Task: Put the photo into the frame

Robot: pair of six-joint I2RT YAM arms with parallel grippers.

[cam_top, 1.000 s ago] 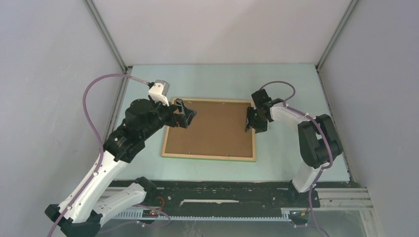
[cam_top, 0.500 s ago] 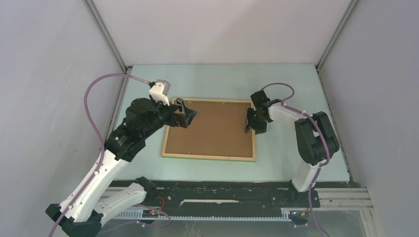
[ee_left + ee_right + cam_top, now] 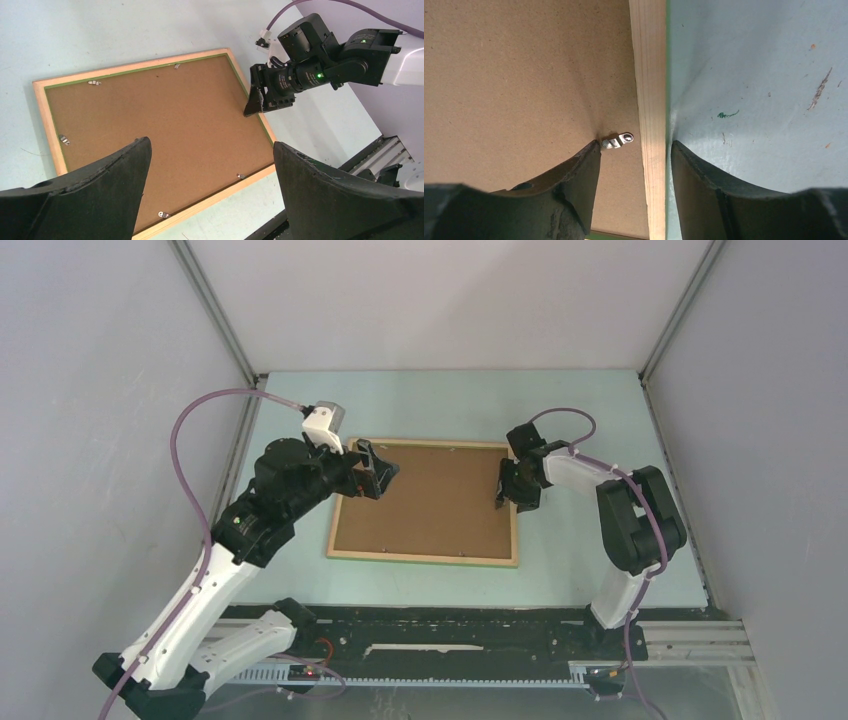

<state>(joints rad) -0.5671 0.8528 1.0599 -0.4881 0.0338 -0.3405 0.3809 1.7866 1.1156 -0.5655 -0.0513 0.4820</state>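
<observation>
The frame [image 3: 425,558] lies flat on the table, light wood face up, with the photo's brown board back [image 3: 435,500] inside it. My left gripper [image 3: 378,472] is open and empty, hovering above the frame's far left part; its view shows the board [image 3: 160,115] and the wood rail [image 3: 42,115] between its jaws [image 3: 211,142]. My right gripper [image 3: 512,498] is open and low, straddling the right rail [image 3: 649,75]. Its left finger [image 3: 584,170] rests on the board [image 3: 524,75] and touches a small metal clip [image 3: 618,140]. Its right finger is over the table.
Several small metal clips [image 3: 92,82] sit around the board's edge. The pale green table [image 3: 440,400] is walled by grey panels on three sides. A black rail [image 3: 450,625] runs along the near edge between the arm bases.
The right arm's elbow has shifted slightly left, and its gripper has edged a little lower at the frame's right rail. The left arm, frame and photo have not moved.
</observation>
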